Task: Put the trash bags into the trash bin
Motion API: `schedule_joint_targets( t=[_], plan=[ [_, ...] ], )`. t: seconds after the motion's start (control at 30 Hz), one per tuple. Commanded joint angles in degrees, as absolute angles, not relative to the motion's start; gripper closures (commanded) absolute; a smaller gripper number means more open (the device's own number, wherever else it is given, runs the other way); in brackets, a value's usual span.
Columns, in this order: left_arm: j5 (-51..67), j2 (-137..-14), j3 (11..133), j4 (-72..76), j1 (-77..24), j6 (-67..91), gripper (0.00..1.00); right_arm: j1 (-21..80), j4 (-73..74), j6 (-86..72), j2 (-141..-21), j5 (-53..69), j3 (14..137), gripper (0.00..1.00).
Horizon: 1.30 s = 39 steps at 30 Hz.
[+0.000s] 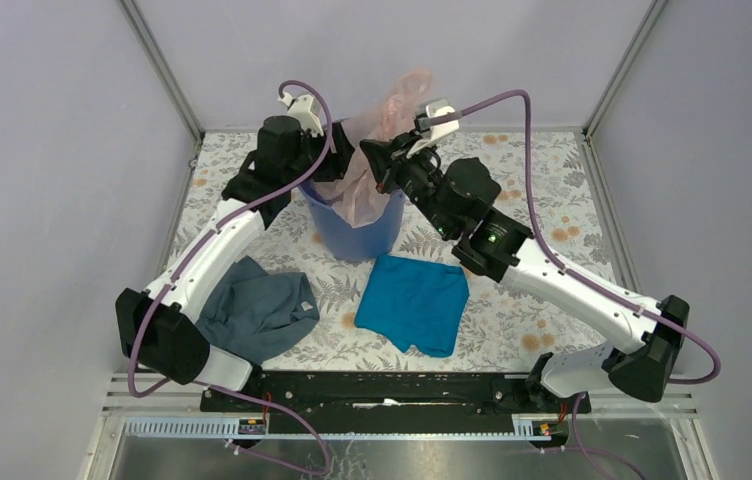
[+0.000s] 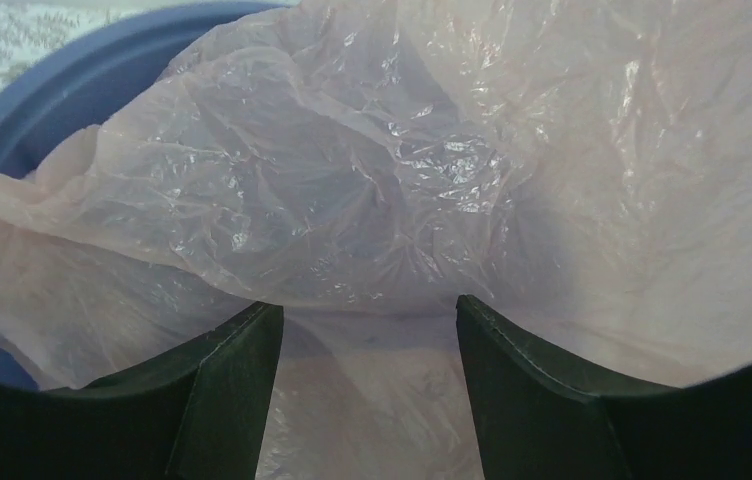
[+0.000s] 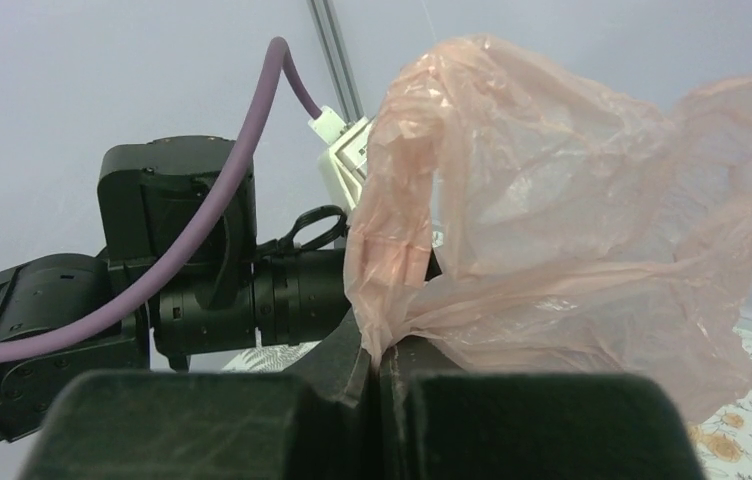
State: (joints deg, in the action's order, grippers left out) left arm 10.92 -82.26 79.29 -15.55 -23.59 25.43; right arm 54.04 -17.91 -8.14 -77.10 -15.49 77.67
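right gripper point(image 3: 380, 352) is pinching the pink trash bag point(image 1: 382, 140) tight by its top edge, bag is billowing up above the gripper, with part of it hanging over the trash bin point(image 1: 357, 235) below, and the left gripper point(image 2: 370, 335) is hovering with jaws spread apart, film right ahead, holding nothing

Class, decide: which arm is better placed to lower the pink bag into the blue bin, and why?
Right, probably: the right tool is pinched shut on the trash bag, which hangs over the trash bin. The left tool only faces the plastic, jaws open, gripping nothing.
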Motion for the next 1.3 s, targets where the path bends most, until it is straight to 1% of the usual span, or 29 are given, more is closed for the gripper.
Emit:
schedule_joint_targets(
  t=[0.0, 0.1, 0.27, 0.37, 0.47, 0.57, 0.67, 0.83, 0.93, 1.03, 1.17, 1.27],
  plan=[
    [9.3, -82.4, 77.3, -15.7, -23.5, 27.7, 0.33, 53.7, -17.2, -7.9, -79.7, -18.0, 81.8, 1.00],
    [6.8, -82.6, 76.3, -17.3, -23.4, 27.5, 0.32, 51.3, -16.1, -11.7, -80.6, -15.7, 81.6, 1.00],
    [10.4, -80.3, 80.1, -17.5, -23.5, 26.9, 0.29, 44.1, -13.2, -19.3, -81.3, -2.3, 81.0, 1.00],
    [11.9, -78.9, 83.4, -18.7, -23.5, 26.8, 0.24, 40.4, -9.9, -22.0, -83.4, 7.0, 83.6, 1.00],
    [12.1, -76.8, 85.4, -20.8, -23.5, 25.8, 0.17, 39.3, -2.3, -19.2, -86.2, 12.8, 87.7, 1.00],
    [8.6, -73.1, 84.9, -22.4, -23.4, 24.7, 0.10, 39.2, 1.3, -16.7, -87.9, 19.1, 89.5, 1.00],
    [3.2, -68.3, 84.0, -24.0, -22.9, 22.4, 0.06, 39.2, 5.4, -16.2, -91.7, 21.0, 93.7, 1.00],
    [-4.4, -60.6, 81.1, -25.4, -21.4, 20.1, 0.05, 39.3, 11.2, -18.1, -102.2, 24.0, 105.6, 1.00],
    [-5.4, -55.6, 78.0, -24.8, -21.2, 20.5, 0.05, 39.3, 10.8, -22.8, -108.9, 27.7, 112.4, 1.00],
    [-6.3, -51.8, 74.5, -24.4, -21.1, 22.0, 0.05, 39.3, 7.6, -28.1, -114.5, 31.8, 115.9, 1.00],
    [-5.9, -49.1, 71.7, -24.8, -21.1, 23.1, 0.05, 39.3, 11.7, -28.7, -119.3, 27.5, 117.7, 1.00],
    [-4.1, -49.7, 71.2, -24.7, -21.1, 23.1, 0.04, 39.3, 15.4, -26.9, -120.2, 25.7, 119.4, 1.00]
  ],
)
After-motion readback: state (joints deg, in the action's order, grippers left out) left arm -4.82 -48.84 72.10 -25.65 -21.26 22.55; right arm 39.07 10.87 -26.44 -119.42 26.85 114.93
